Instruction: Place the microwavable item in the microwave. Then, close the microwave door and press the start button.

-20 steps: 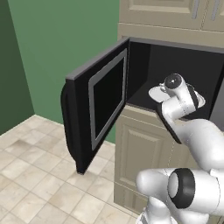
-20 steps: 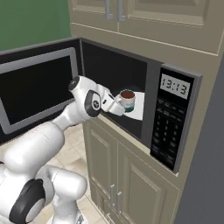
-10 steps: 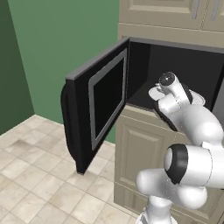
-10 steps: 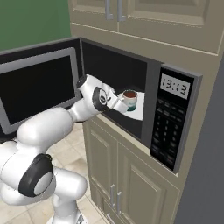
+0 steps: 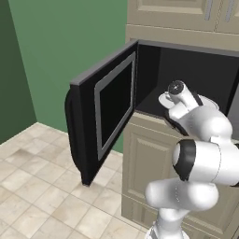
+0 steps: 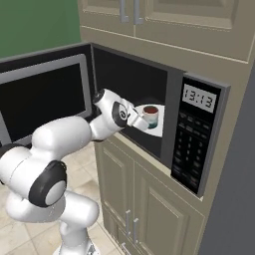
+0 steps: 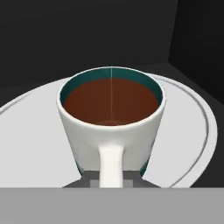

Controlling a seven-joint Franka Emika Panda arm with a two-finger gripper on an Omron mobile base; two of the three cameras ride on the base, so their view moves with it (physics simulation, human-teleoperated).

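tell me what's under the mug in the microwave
The mug is over the round white turntable plate inside the microwave. Its lower part is visible, resting on the plate.

A kitchen: a microwave (image 6: 196,134) sits built into beige cabinets (image 6: 149,209) at the frame's right, a green wall (image 5: 60,42) fills the upper left, pale floor tiles (image 5: 32,196) lie below.

A pale mug (image 7: 111,127) with a teal inner rim and dark brown liquid is seen on a white turntable plate (image 7: 39,131). The microwave (image 6: 149,79) is black, framed by beige cabinetry (image 6: 164,199); green wall (image 5: 60,42) is shown behind.
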